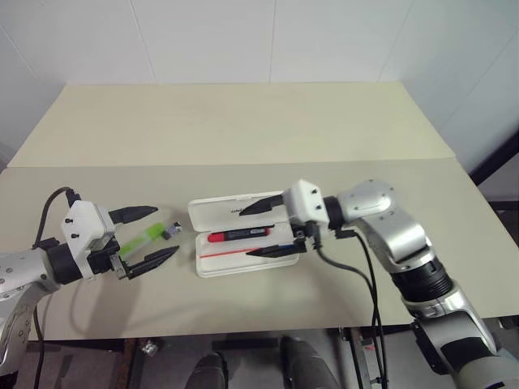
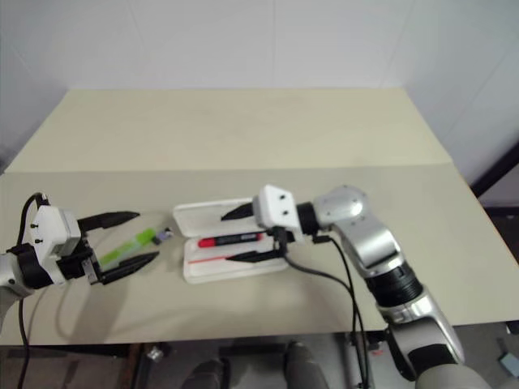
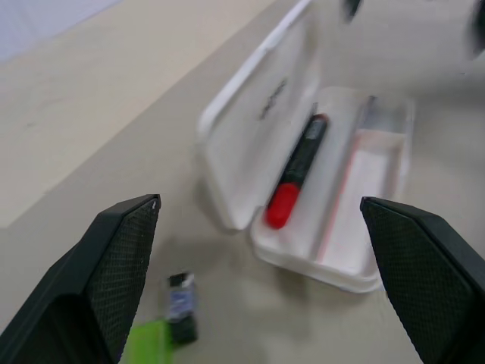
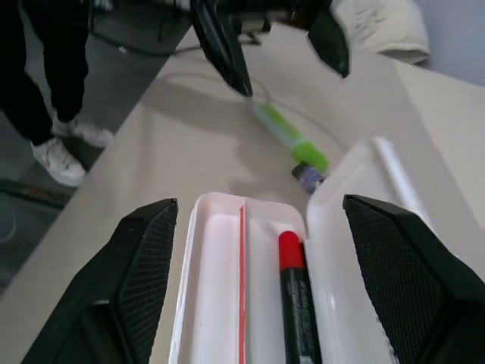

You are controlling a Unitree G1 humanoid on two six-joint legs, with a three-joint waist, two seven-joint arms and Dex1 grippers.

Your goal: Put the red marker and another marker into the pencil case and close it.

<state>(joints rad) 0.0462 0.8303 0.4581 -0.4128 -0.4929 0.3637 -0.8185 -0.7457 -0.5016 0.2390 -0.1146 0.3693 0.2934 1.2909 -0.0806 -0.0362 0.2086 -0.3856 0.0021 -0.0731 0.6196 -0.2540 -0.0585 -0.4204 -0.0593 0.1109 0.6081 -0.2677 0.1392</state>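
Head view: your right end effector (image 1: 266, 228) hangs wide open, empty, over the open pencil case (image 1: 212, 212) holding the red marker (image 1: 239, 235); left end effector (image 1: 152, 235), spread and empty, straddles the green marker (image 1: 146, 237) on the table (image 1: 243, 130).
Right wrist view: a person's shoes (image 4: 64, 148) beyond the table edge.

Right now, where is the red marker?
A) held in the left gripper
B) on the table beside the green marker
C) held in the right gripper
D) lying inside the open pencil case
D: the red marker lies in the tray of the open pencil case, while the right gripper stands open above the case with nothing in it, and the left gripper stands open around the green marker on the table.
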